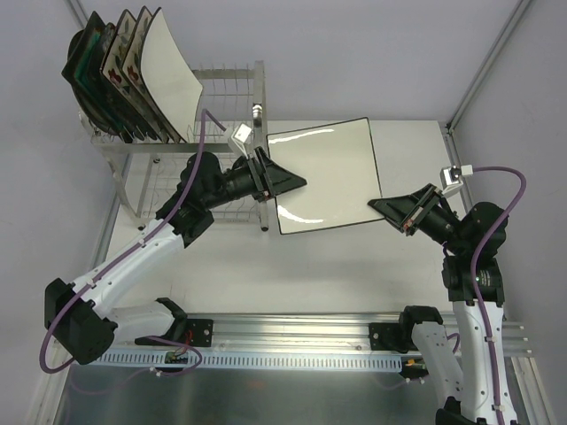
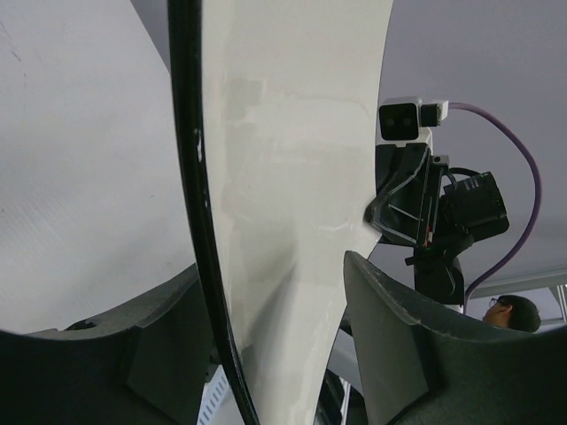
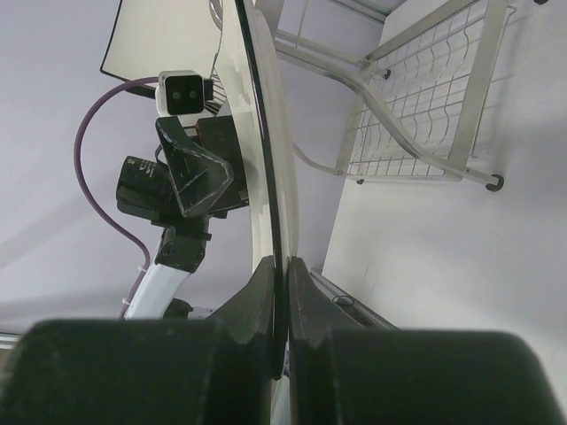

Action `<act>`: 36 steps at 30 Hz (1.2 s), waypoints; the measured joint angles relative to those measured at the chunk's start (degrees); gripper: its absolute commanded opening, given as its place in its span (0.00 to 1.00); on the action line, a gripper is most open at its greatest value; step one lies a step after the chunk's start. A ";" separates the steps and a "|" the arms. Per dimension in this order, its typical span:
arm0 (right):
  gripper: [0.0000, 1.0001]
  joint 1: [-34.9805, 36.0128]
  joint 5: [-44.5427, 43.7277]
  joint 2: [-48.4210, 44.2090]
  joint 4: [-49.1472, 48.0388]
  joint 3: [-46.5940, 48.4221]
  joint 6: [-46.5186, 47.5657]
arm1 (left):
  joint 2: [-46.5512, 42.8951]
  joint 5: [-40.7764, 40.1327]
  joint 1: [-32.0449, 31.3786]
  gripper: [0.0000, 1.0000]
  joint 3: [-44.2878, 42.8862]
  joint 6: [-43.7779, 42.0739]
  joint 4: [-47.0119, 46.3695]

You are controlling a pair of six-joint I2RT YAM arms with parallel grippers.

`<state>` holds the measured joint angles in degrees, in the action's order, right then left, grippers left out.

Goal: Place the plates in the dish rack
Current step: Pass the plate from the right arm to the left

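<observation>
The white plate (image 1: 328,173) is held in the air above the tabletop (image 1: 292,266), just right of the rack (image 1: 230,88). The right pincer (image 1: 374,205) pinches its right edge, fingers pressed tight on the dark rim. The left pincer (image 1: 301,183) is spread astride the left edge, one finger on each face; whether they touch it I cannot tell. Several other plates (image 1: 133,71) stand leaning in the rack's top tier, at its left end

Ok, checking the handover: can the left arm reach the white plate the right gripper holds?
Probably yes: the left gripper straddles the left edge of the white plate, fingers either side, nothing in between; the right gripper pinches the opposite edge.
</observation>
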<state>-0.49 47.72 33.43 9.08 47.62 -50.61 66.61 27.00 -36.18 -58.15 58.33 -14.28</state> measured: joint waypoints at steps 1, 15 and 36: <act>0.01 0.00 0.02 0.00 -0.04 0.00 0.00 | -0.13 0.02 -0.04 0.50 0.20 0.15 -0.04; 0.00 0.00 0.57 0.00 -0.04 0.07 0.37 | -1.42 0.00 -0.22 0.13 0.87 1.44 -0.02; 0.73 1.14 -1.29 -0.28 16.79 7.30 16.85 | -6.69 -1.66 -0.90 0.00 1.01 -5.14 4.33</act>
<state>0.64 46.44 33.15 25.87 54.92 -33.76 59.92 25.34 -37.08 -57.14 53.19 -9.96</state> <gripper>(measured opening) 0.663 0.170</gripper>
